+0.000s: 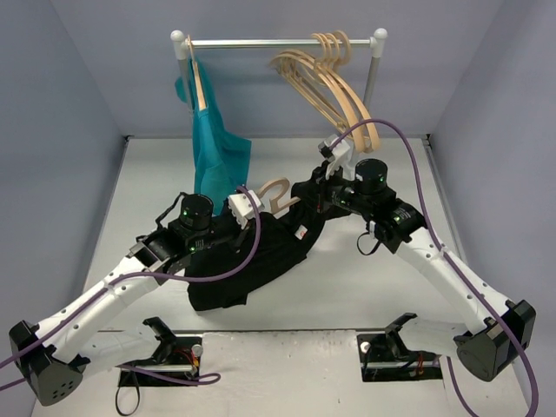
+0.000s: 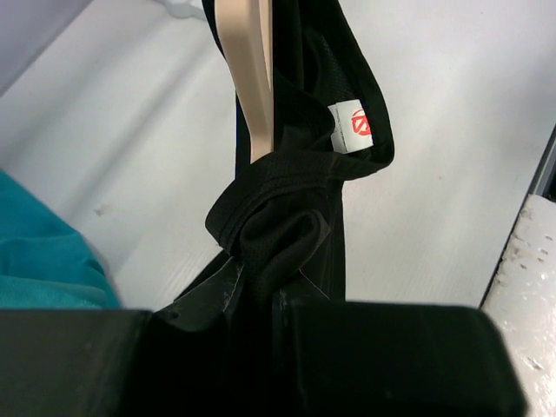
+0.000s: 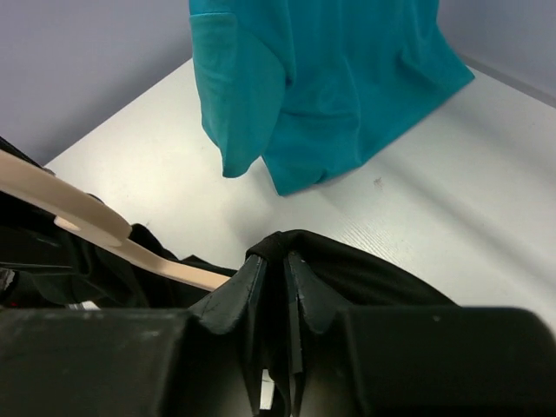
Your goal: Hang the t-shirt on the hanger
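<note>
Left end effector (image 2: 256,278) is clamped on the t-shirt (image 1: 261,252) collar; right end effector (image 3: 278,261) pinches another fold. The shirt sags between them over the bench (image 1: 347,278), with the hanger (image 2: 248,78) arm in its neck. The cloth is probably soft and light; grip the hems.

t-shirt (image 2: 295,182) — black cloth, matt, fine mesh-like knit up close; neck label (image 2: 351,127) white, smooth printed tag. hanger (image 2: 250,78) pale wood, smooth, slight satin sheen. Teal garment (image 3: 347,78) soft matt cloth. Rail (image 1: 278,41) shiny metal, end knobs (image 1: 178,37) white and glossy; spare hangers (image 1: 334,87) same pale wood. Table (image 3: 417,217) white, matt, faint grain. Right gripper (image 3: 285,262) — matt black plastic.
</note>
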Available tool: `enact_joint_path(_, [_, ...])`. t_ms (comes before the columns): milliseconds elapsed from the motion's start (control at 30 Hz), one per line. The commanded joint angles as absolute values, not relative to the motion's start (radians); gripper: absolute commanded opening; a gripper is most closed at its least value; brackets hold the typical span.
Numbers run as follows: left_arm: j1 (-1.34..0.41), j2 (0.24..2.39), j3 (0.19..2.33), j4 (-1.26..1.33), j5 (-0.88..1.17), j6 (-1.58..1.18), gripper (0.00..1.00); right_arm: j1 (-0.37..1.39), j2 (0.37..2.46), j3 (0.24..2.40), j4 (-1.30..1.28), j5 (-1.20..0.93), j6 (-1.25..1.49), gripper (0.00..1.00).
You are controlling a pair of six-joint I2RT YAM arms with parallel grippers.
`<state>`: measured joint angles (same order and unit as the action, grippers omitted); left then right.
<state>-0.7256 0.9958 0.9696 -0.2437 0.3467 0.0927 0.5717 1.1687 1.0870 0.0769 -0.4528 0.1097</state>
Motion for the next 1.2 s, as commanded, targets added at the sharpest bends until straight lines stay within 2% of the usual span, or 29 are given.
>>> enact_joint_path(0, [-0.721, 0.978, 0.951, 0.084, 0.348, 0.074, 0.00, 0.588, 1.177, 1.120, 0.113, -0.494, 0.109, 0.14])
enact_joint_path(233, [-0.693, 0.960, 0.933, 0.045, 0.348, 0.133, 0.00, 0.566, 1.152, 1.144, 0.057, -0.476, 0.053, 0.37])
enact_joint_path(433, [-0.690, 0.954, 0.963, -0.055, 0.345, 0.169, 0.00, 0.476, 1.104, 1.166, 0.040, -0.575, 0.035, 0.49])
enact_joint_path(700, [-0.683, 0.960, 0.961, -0.046, 0.393, 0.169, 0.00, 0.383, 1.063, 1.190, 0.012, -0.676, 0.009, 0.52])
enact_joint_path(933, [-0.676, 0.957, 1.053, -0.225, 0.478, 0.249, 0.00, 0.373, 1.087, 1.213, -0.183, -0.740, -0.370, 0.55])
enact_joint_path(1167, [-0.676, 0.974, 1.128, -0.389, 0.574, 0.322, 0.00, 0.373, 1.072, 1.173, -0.213, -0.849, -0.538, 0.61])
